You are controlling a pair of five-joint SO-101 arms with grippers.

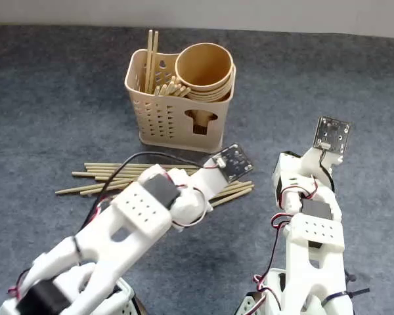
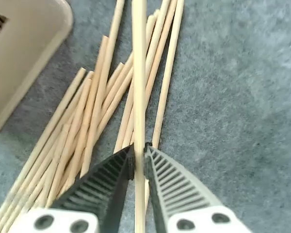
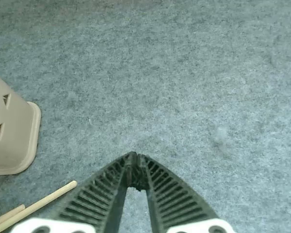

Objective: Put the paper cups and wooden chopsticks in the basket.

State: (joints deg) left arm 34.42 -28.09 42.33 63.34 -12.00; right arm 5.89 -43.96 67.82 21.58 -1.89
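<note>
A beige basket (image 1: 177, 118) stands at the back of the mat, holding stacked paper cups (image 1: 205, 69) and several wooden chopsticks (image 1: 152, 56). More chopsticks (image 1: 111, 176) lie in a loose pile in front of it. My left gripper (image 2: 139, 153) hangs just above that pile (image 2: 87, 131), shut on one chopstick (image 2: 138, 73) that runs lengthwise between the jaws. My right gripper (image 3: 134, 170) is shut with nothing in it, over bare mat to the right of the basket (image 3: 9, 131); a chopstick end (image 3: 43, 200) lies near it.
The grey mat (image 1: 46, 98) covers the whole table. The right arm (image 1: 312, 216) stands upright at the front right, apart from the pile. Open mat lies left of the basket and to the far right.
</note>
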